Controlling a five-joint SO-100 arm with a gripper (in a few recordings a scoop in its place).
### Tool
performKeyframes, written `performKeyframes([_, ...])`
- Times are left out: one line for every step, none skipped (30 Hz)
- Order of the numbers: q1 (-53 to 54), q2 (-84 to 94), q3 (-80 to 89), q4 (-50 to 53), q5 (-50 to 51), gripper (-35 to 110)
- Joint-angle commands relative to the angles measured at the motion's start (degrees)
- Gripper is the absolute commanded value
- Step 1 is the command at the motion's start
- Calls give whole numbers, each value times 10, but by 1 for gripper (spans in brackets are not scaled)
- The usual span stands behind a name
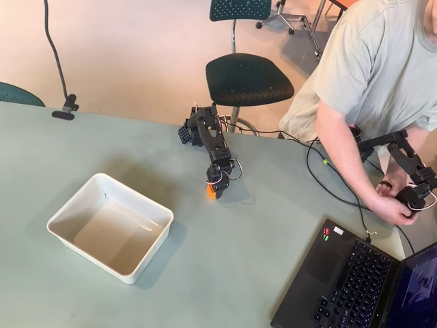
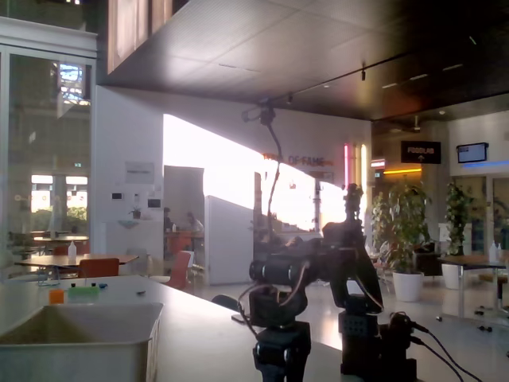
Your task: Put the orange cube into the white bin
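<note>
- The arm (image 1: pixel 208 140) reached down from its base at the table's far edge so that the gripper (image 1: pixel 216 186) met the cube (image 1: pixel 211 190) where it sat, near the middle of the table (image 1: pixel 82 287) in the overhead view.
- The cube showed as an orange sliver at the gripper's tip, mostly covered by it; whether the jaws were pinching it or merely spread around it could not be told.
- The bin (image 1: pixel 63 217) stood left of and nearer than the cube, well apart from it, open side up and apparently empty, so a carry leftward would probably be needed.
- The bin was smooth white plastic, rectangular with rounded corners and a rolled rim; its shallow walls should make a drop easy.
- The cube looked like bright, hard plastic; the gripper and arm were matte black with blocky joints.
- The table was a plain, pale green, flat surface.
- In the fixed view the arm (image 2: pixel 318 270) stood dark against bright windows, the bin's rim (image 2: pixel 79 314) at the lower left.
</note>
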Motion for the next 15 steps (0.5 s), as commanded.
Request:
performKeyframes([11, 18, -65, -1, -1, 28])
performKeyframes([14, 18, -88, -1, -1, 28])
performKeyframes([16, 18, -113, -1, -1, 28])
performKeyframes([16, 21, -141, 0, -1, 28])
performKeyframes([17, 24, -171, 2, -1, 28])
performKeyframes([18, 27, -201, 2, -1, 28])
performKeyframes([24, 33, -235, 2, -2, 28])
performKeyframes([33, 40, -269, 1, -2, 28])
performKeyframes([42, 45, -303, 1, -2, 28])
performKeyframes([51, 47, -337, 3, -2, 28])
performKeyframes([62, 47, -368, 4, -2, 28])
performKeyframes([84, 47, -411, 5, -3, 28])
performKeyframes([105, 47, -440, 5, -3, 28])
performKeyframes([127, 47, -467, 4, -4, 28])
performKeyframes([148, 47, -491, 0, -4, 28])
